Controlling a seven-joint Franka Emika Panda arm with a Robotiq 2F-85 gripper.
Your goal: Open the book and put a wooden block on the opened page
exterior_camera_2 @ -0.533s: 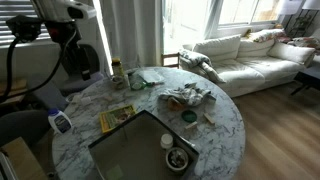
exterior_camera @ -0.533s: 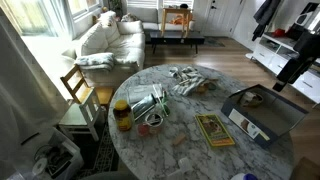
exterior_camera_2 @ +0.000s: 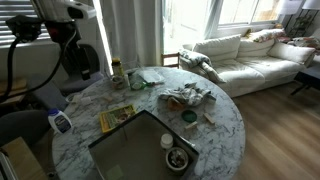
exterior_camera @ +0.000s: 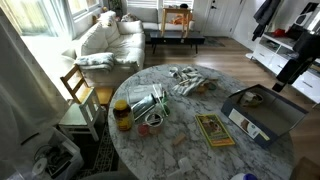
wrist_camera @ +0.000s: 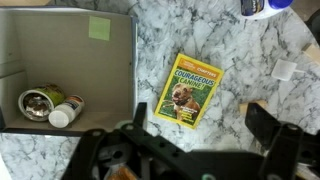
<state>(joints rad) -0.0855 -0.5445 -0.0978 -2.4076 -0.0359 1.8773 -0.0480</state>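
Note:
The book (wrist_camera: 187,90) lies shut on the marble table, yellow cover up with a dog picture in the middle. It also shows in both exterior views (exterior_camera: 215,129) (exterior_camera_2: 118,116). A small tan wooden block (wrist_camera: 247,107) lies on the table just right of the book, partly behind my right finger. My gripper (wrist_camera: 200,135) hovers well above the table over the book's near edge, open and empty. The arm (exterior_camera: 293,62) stands at the table's edge in both exterior views (exterior_camera_2: 72,45).
A large open grey box (wrist_camera: 110,60) (exterior_camera: 262,112) holding a tin and a small bottle sits right beside the book. A blue-capped bottle (exterior_camera_2: 60,121) and a small white piece (wrist_camera: 285,69) lie near. Jars (exterior_camera: 123,113), crumpled cloth (exterior_camera: 186,80) and clutter fill the far side.

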